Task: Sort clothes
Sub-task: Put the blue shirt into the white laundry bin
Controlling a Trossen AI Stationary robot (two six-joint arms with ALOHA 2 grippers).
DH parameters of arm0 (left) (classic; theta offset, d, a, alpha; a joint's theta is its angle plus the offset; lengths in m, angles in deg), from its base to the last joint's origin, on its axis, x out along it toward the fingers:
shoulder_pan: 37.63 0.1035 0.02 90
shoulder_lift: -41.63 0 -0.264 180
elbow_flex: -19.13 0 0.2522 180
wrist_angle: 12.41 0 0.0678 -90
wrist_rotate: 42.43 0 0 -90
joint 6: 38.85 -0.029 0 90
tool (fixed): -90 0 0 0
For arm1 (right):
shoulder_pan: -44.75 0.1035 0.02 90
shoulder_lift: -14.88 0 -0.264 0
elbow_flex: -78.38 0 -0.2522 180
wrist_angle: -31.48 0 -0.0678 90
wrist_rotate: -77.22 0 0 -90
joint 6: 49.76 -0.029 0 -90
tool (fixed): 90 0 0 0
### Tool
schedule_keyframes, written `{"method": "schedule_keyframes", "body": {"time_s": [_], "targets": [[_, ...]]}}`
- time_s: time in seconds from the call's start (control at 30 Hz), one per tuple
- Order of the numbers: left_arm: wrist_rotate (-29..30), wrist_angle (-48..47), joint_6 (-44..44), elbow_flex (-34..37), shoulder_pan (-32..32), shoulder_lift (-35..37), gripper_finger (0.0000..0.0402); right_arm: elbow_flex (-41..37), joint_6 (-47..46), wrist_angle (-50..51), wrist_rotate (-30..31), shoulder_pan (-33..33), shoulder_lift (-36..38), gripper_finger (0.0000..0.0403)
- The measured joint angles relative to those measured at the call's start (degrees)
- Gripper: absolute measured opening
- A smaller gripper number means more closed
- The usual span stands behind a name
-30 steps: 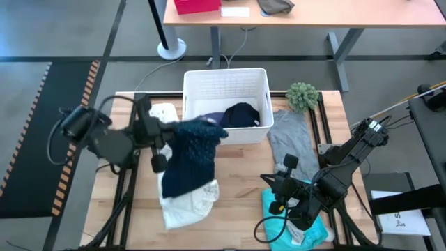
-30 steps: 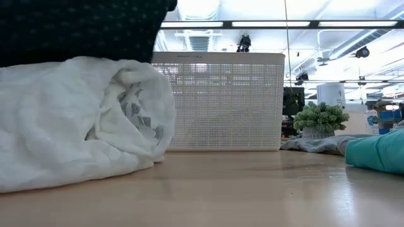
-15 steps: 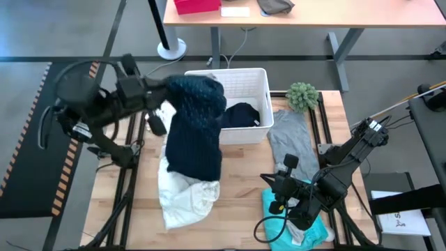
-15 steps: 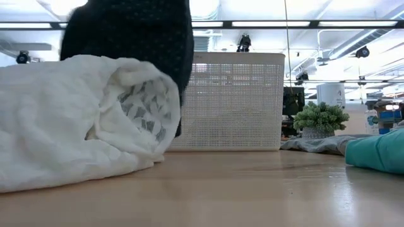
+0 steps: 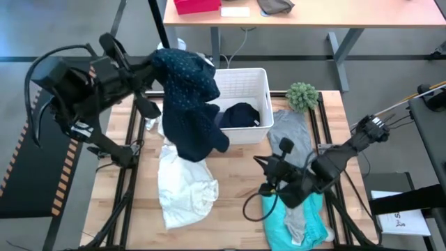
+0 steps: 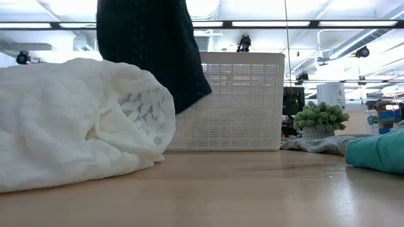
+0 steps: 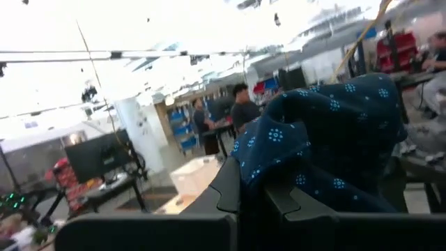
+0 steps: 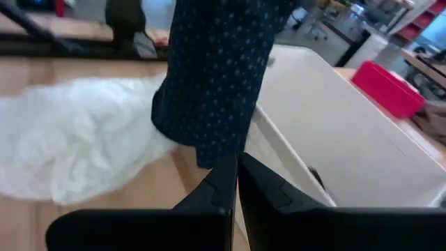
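Observation:
A navy dotted shirt [image 5: 189,104] hangs from my left gripper [image 5: 152,64], which is shut on it high over the table's far left. In the low view the navy shirt [image 6: 151,57] ends above the tabletop. A white shirt [image 5: 182,187] lies crumpled on the table below it. A small white cloth [image 5: 153,125] lies at the left. A dark piece [image 5: 241,114] lies in the white basket [image 5: 237,78]. A grey tee [image 5: 291,139] and a turquoise piece [image 5: 298,217] lie on the right. My right gripper [image 5: 263,166] is shut on nothing, above the table between the white shirt and the grey tee. My left gripper pinches a bunched upper part of the navy shirt [image 7: 279,150] between its two fingers [image 7: 230,188]. The fingers come from the table's left, about level and tipped slightly up. The cloth drapes over the fingertips and hangs slack below them, lifted clear of the table.
A small green potted plant sits at the far right beside the basket. Bare wood shows in the middle of the table [image 5: 240,174], in front of the basket. A desk [image 5: 306,14] stands beyond the far edge.
My left gripper has risen and swung toward the table's far left, tipping from slanting down to about level. The navy shirt has gone up with it: its lower end has come off the white shirt and now hangs free. My right gripper has gone a little toward the far left.

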Motion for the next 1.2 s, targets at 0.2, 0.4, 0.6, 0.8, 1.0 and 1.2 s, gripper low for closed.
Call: {"method": "schedule_keyframes", "body": {"time_s": [0.2,0.4,0.6,0.8,1.0,1.2], "targets": [[-3.96,3.83,-1.33,0.00,2.20,-0.04,0.0000,-0.01,18.18,-20.63,-9.32,-6.44,0.82,0.0001],[-4.61,4.65,-1.33,0.00,3.10,0.16,0.0000,-0.01,25.35,-33.35,-23.98,-12.86,0.86,0.0058],[-4.63,4.78,-1.33,0.00,3.08,0.39,0.0000,0.08,25.95,-42.13,-31.33,-17.31,-2.00,0.0186],[-4.65,4.84,-1.33,-0.01,3.08,0.26,0.0000,0.03,25.98,-52.16,-32.34,-20.80,-8.16,0.0300],[-4.65,4.86,-1.33,-0.02,3.08,0.09,0.0000,-0.01,24.86,-64.18,-29.79,-24.94,-13.45,0.0344],[-4.64,5.24,-1.59,-0.02,3.08,0.09,0.0000,0.01,24.27,-74.08,-30.37,-28.39,-17.88,0.0344]]}}
